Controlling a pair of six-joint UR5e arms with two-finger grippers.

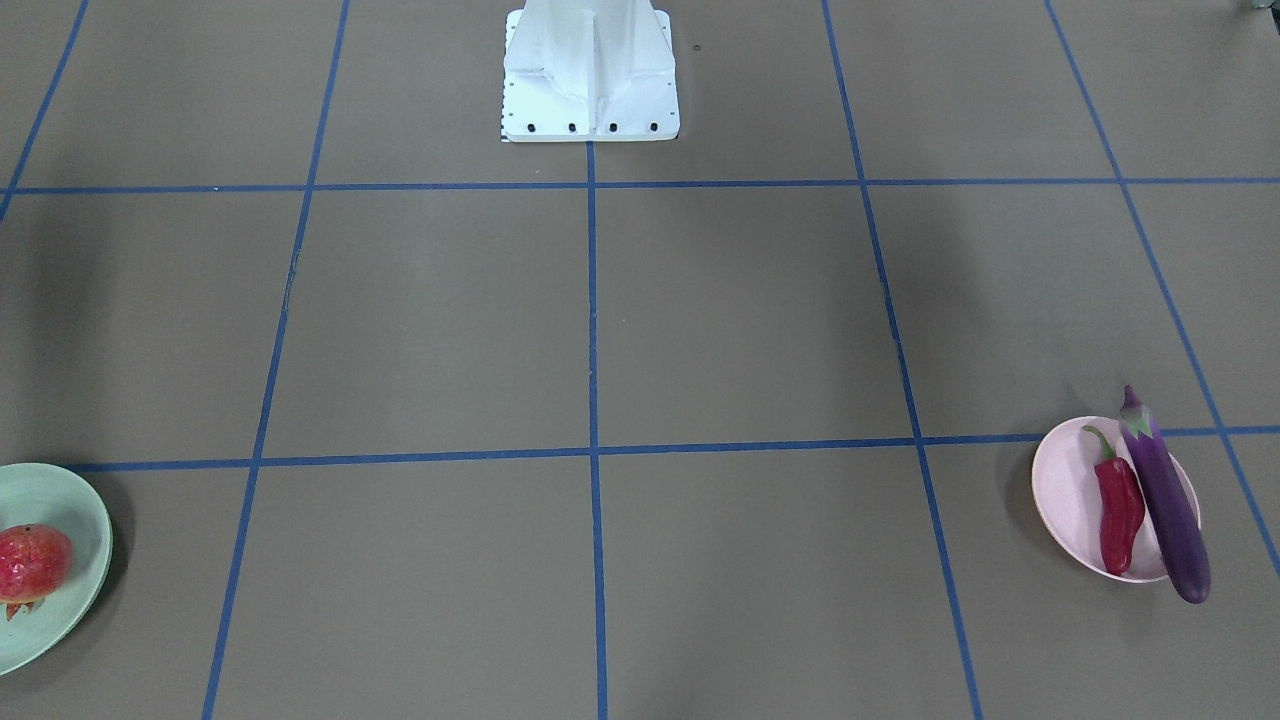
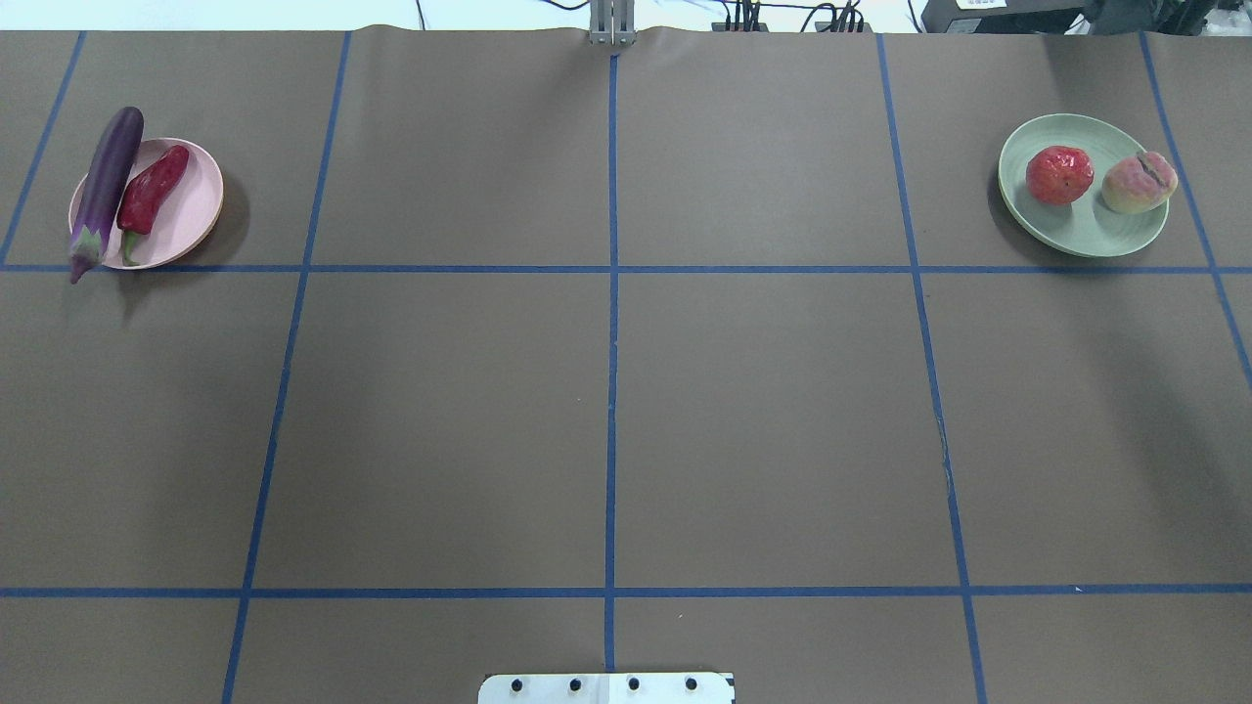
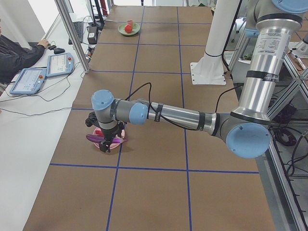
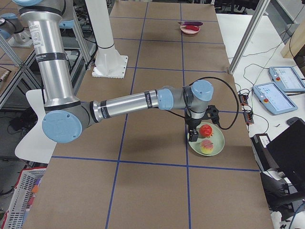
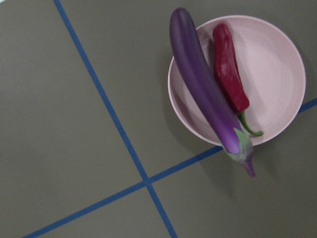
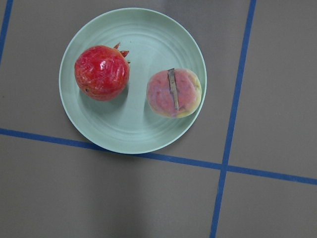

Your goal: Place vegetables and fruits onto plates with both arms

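All four pieces lie on plates, so I judge the placing and let-go done and the step in hand to be the withdrawal. The next move calls for drawing back both arms, already clear of the rims, without nudging anything.

My left gripper (image 3: 108,140) hangs high over the pink plate (image 5: 277,74), which sits toward the far left corner of the table (image 2: 606,411). Only the side view shows the gripper, but its jaws stand apart. Below it the eggplant (image 5: 200,89) lies across the plate's outer side, both ends past the rim and the cap end toward my base. It looks the likeliest to roll if brushed. The chili pepper (image 5: 229,69) lies just beside it, inside the plate, its stem toward me too.

My right gripper (image 4: 192,133) hangs high over the mint plate (image 6: 124,131), toward the far right corner. I cannot tell whether its jaws stand apart or together. The pomegranate (image 6: 101,73) sits on the plate's inner side. The peach (image 6: 173,92) is close by it, not touching, near the outer rim.
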